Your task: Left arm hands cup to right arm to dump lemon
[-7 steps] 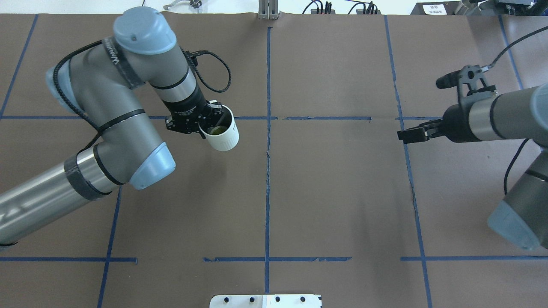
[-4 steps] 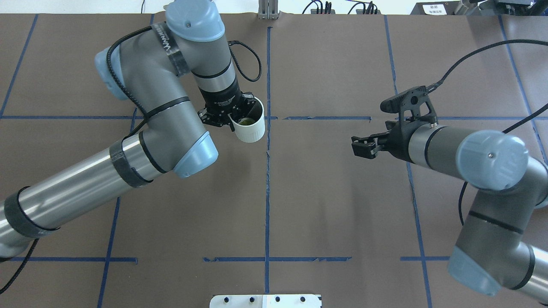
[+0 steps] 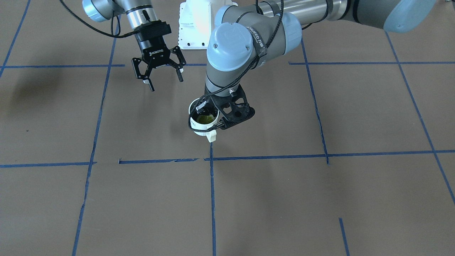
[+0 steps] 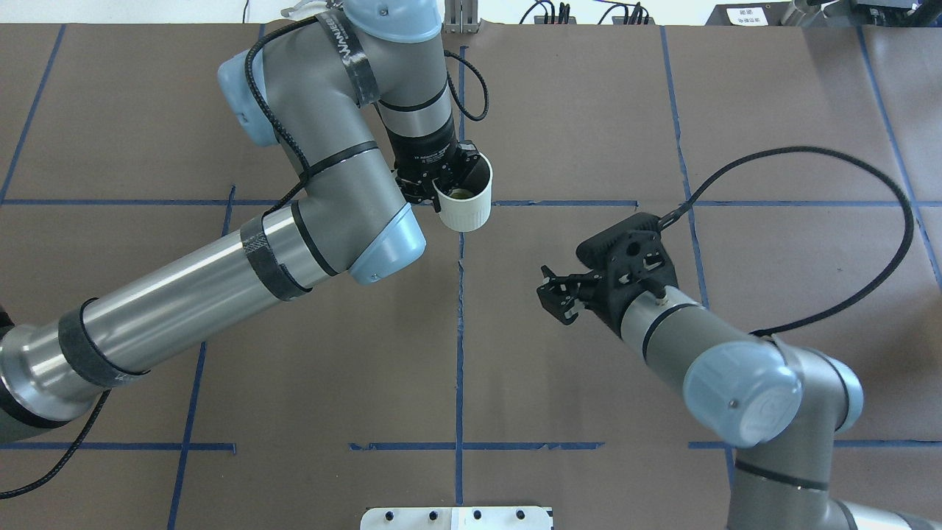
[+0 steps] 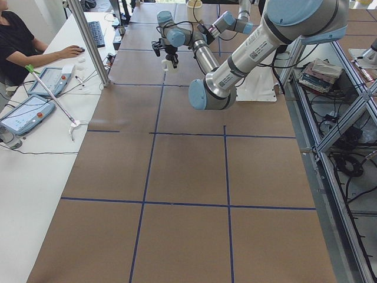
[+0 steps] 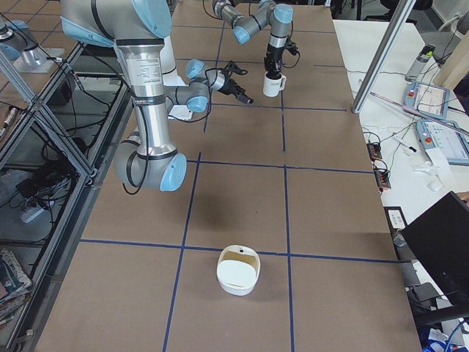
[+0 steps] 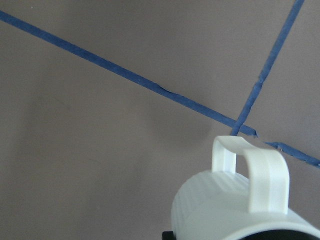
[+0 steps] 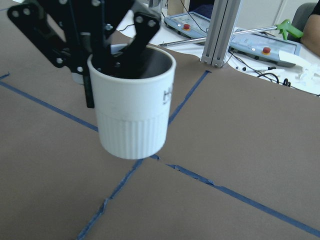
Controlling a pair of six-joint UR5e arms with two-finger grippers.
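Your left gripper (image 4: 439,191) pinches the cup (image 4: 466,210) by its rim, lemon (image 4: 461,194) inside. Hold it level and slide your spread right gripper (image 3: 162,79) around its side slowly.

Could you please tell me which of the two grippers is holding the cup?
The left gripper: it grips the cup by its rim, with the lemon inside. The right gripper hangs apart, jaws open and empty.
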